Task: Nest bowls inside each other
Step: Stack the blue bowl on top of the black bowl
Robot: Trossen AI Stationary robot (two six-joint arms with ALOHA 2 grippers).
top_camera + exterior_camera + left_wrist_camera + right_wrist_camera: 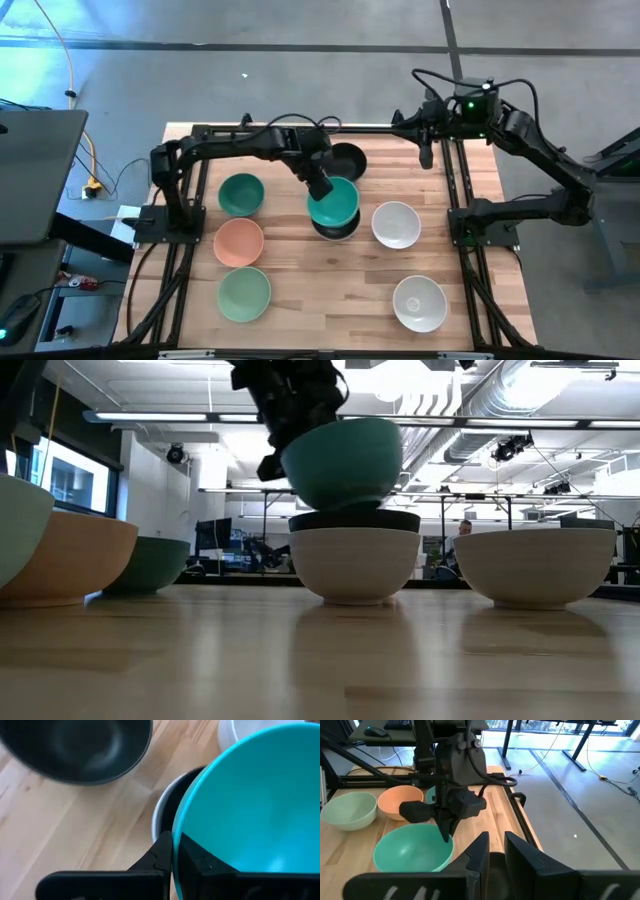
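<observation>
My left gripper [321,187] is over the table's middle, shut on a teal bowl [338,200]. The bowl hangs slightly tilted just above a black bowl [355,520] that is nested in a white bowl [355,565]. Whether the teal bowl's base touches the black one, I cannot tell. A second black bowl [348,160] sits on the table behind the stack. On the left stand a dark green bowl [241,194], a peach bowl [238,241] and a mint bowl [244,293]. Two white bowls [396,224] [419,302] are on the right. My right gripper [496,847] waits, slightly open, at the far right edge. My left gripper pinches the teal bowl's rim [176,827] on its far-left side, one finger [192,857] inside the bowl and the other [159,854] outside. The fingers come from above, slanting down. The bowl is lifted off the table, slightly tilted, over the black-in-white stack.
The table is wooden [330,290] with a dark frame rail along its sides [480,290]. Bare wood lies in the near middle, between the mint bowl and the near white bowl. A grey desk and cables are off the table's left edge.
</observation>
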